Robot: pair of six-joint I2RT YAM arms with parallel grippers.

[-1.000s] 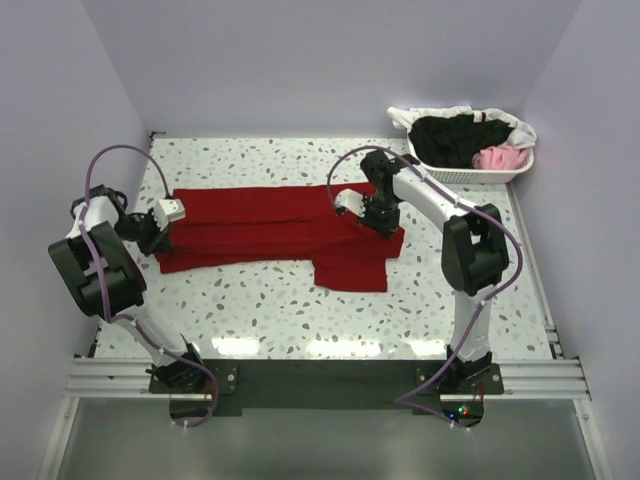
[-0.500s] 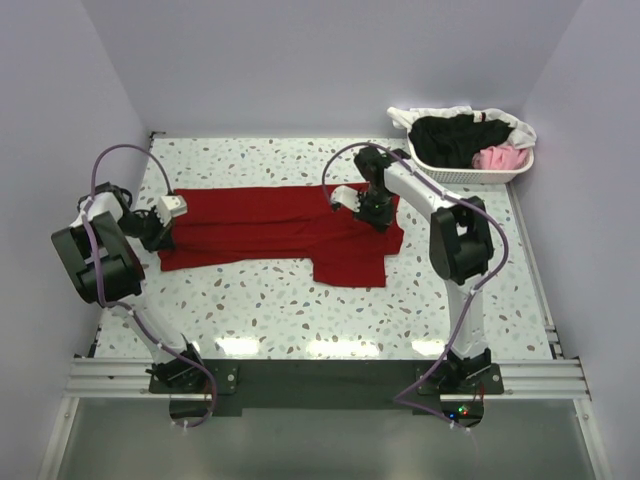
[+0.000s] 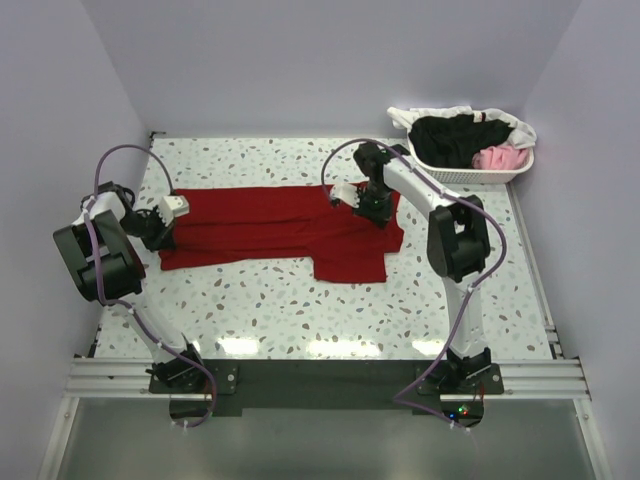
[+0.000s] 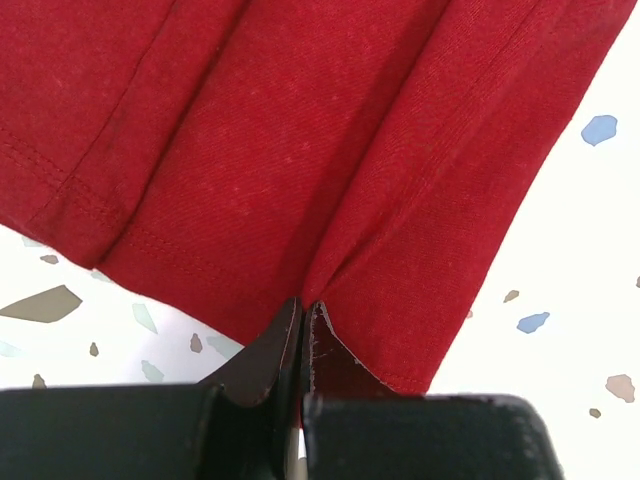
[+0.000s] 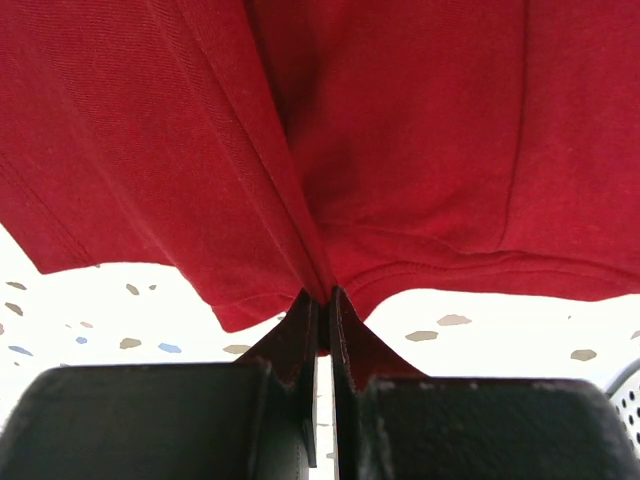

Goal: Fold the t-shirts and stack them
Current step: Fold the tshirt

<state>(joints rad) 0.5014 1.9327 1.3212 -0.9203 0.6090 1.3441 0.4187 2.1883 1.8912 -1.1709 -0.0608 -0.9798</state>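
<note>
Noted bare desk (image 3: 300, 320) on the near side, room enough for laying a fold toward the arm bases. Found the dark red t-shirt (image 3: 270, 225) spread across mid-desk, with one flap pointing nearward. Found the left end effector (image 4: 300, 318) clamped closed on a cloth fold at its left end, close to the left wall (image 3: 70, 120). Found the right end effector (image 5: 320, 300) clamped closed on a fold at its right end. Judged a fold in hand, best done by lowering both pinches to the table and letting go. Farther right, noted the basket (image 3: 480, 176) holding a black t-shirt (image 3: 450, 140) and a pink t-shirt (image 3: 500, 157), near enough to snag.
</note>
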